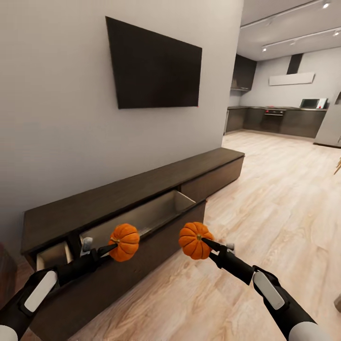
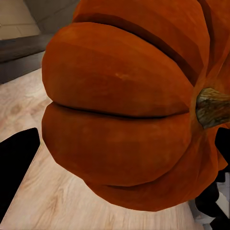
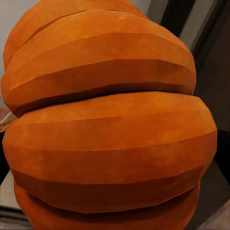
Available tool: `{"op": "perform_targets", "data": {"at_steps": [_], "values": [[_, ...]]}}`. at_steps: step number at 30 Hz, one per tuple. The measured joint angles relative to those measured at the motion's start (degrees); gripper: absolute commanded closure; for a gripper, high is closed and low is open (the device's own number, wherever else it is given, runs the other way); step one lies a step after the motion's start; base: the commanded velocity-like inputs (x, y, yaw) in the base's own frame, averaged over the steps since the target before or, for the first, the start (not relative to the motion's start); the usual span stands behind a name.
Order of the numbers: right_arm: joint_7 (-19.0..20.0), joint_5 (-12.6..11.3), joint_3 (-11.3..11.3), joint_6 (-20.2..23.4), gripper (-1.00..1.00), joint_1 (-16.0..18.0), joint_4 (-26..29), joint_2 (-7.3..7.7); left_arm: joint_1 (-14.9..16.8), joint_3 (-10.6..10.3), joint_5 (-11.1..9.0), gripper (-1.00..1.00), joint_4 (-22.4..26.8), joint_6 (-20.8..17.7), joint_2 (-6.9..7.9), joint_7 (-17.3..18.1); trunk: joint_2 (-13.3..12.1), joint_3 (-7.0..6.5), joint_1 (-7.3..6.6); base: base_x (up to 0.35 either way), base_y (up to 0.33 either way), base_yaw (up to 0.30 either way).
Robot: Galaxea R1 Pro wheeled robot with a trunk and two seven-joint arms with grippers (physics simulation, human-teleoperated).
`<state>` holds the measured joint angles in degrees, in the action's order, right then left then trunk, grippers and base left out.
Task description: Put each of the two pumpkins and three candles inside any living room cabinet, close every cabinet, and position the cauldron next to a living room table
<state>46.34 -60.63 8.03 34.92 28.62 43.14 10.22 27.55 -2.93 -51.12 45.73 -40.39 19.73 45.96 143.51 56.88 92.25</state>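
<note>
At far left of the head view, a small drawer of the cabinet stands partly pulled out, pale inside. Left gripper clamped on the left pumpkin, held in the air in front of the long open drawer; in the left wrist view the pumpkin sits close up, stem at one side, wood floor beyond. Right gripper clamped on the right pumpkin, held over the floor, just out from the cabinet front. Right wrist view: ribbed orange pumpkin close up. Dark television on wall above cabinet. Kitchen units far right.
</note>
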Motion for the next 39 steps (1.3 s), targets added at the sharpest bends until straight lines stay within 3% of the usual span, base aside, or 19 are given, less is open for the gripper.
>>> {"op": "perform_targets", "data": {"at_steps": [9, 20, 39], "values": [[0.02, 0.08, 0.02, -0.03, 1.0, 0.01, -0.02, -0.08, -0.01, -0.17, 0.02, 1.0, 0.08, 0.01, 0.01, -0.01, 0.0, 0.0, -0.03, 0.279, -0.008, 0.14], [-0.08, 0.27, 0.02, -0.08, 1.0, 0.01, -0.02, -0.2, -0.01, -0.39, -0.27, 1.0, 0.74, -0.1, -0.02, 0.01, 0.0, 0.0, -0.02, 0.202, -0.185, 0.272], [-0.08, 0.5, 0.04, -0.16, 1.0, 0.0, -0.04, -0.28, -0.02, -0.44, 0.48, 1.0, 0.95, 0.1, -0.08, -0.01, 0.0, 0.0, 0.01, 0.015, -0.008, 0.275]]}}
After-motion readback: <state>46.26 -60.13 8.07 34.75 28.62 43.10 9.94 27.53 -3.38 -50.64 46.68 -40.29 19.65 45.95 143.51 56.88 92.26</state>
